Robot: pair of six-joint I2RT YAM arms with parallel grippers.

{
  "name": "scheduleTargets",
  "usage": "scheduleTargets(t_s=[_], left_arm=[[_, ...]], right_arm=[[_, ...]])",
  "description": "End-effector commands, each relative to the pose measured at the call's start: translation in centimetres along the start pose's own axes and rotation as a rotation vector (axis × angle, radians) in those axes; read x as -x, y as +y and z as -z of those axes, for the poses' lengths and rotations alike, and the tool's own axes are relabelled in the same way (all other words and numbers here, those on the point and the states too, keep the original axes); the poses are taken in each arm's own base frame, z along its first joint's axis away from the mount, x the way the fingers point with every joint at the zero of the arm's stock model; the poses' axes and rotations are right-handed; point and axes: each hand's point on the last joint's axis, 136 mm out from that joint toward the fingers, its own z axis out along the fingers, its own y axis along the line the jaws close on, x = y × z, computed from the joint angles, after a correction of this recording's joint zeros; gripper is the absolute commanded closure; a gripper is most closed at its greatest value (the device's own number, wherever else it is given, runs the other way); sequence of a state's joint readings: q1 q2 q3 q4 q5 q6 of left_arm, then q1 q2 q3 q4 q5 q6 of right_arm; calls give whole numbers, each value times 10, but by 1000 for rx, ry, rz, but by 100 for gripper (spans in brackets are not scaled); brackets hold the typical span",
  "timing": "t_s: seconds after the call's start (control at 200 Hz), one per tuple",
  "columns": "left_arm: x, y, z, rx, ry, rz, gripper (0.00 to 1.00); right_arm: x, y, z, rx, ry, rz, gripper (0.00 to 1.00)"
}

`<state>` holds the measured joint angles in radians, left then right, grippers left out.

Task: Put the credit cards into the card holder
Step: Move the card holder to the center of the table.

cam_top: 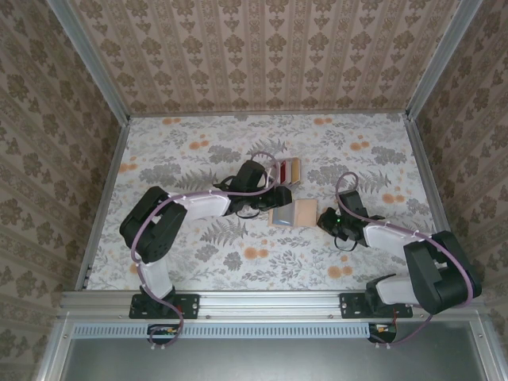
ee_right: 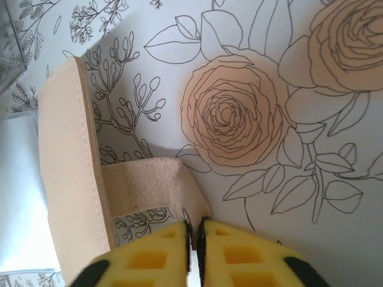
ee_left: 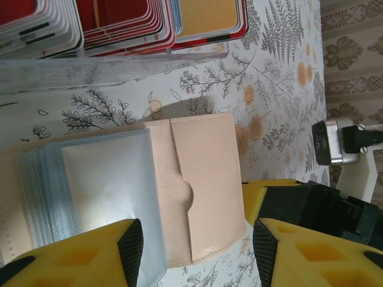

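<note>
The card holder (cam_top: 295, 213) lies open mid-table, pinkish-tan with clear sleeves (ee_left: 102, 179) on its left half and a pocket (ee_left: 203, 173) on its right. My left gripper (ee_left: 197, 251) hangs open just over its back edge, on the sleeve half. It comes from the left in the top view (cam_top: 275, 197). My right gripper (ee_right: 194, 230) pinches the holder's closing tab (ee_right: 149, 185) at its snap end, on the holder's right side (cam_top: 324, 218). Credit cards (ee_left: 119, 18), red and tan-gold, stand in a clear rack (cam_top: 287, 170) behind the holder.
The clear rack (ee_left: 114, 66) stands close behind the card holder, right by the left gripper. Patterned walls (cam_top: 262, 55) enclose the flowered table (cam_top: 190, 143) on three sides. Both arms meet around the holder.
</note>
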<state>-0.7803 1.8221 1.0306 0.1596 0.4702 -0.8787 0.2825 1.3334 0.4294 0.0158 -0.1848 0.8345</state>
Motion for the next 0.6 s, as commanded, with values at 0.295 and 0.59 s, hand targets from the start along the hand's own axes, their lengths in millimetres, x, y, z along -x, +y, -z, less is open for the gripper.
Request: scheduleTargets(t_s=[0.295, 0.59], left_arm=[[19, 32, 38, 81, -83, 51, 40], [37, 46, 80, 157, -64, -41, 37]], right_arm=[[10, -4, 57, -230, -57, 196, 44], [26, 26, 99, -260, -130, 335, 42]])
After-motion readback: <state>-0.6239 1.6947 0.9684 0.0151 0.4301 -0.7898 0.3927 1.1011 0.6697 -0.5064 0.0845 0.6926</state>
